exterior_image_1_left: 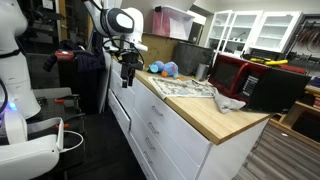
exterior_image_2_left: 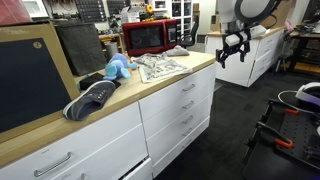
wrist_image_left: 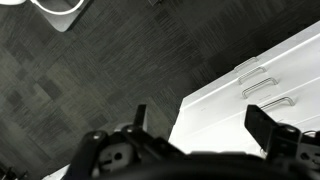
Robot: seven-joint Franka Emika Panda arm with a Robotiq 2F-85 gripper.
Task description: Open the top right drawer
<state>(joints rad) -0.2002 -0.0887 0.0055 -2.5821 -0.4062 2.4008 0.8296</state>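
Note:
A white cabinet with a wooden top holds a column of drawers. The top right drawer (exterior_image_2_left: 178, 89) is a shallow white front with a slim metal handle, and it is shut. In an exterior view it shows faintly just under the countertop (exterior_image_1_left: 147, 97). My gripper (exterior_image_2_left: 232, 52) hangs open and empty in front of the cabinet's far end, apart from every drawer; it also shows in an exterior view (exterior_image_1_left: 128, 72). In the wrist view my open fingers (wrist_image_left: 200, 125) frame the white drawer fronts (wrist_image_left: 225, 105) with four handles; I cannot tell which is the top one.
On the countertop lie a red microwave (exterior_image_2_left: 150, 37), a blue plush toy (exterior_image_2_left: 115, 70), newspapers (exterior_image_2_left: 160, 67) and a grey shoe (exterior_image_2_left: 90, 100). Deeper drawers (exterior_image_2_left: 185, 120) sit below. Dark carpet floor (wrist_image_left: 90, 70) lies in front. A white robot body (exterior_image_1_left: 15, 70) stands nearby.

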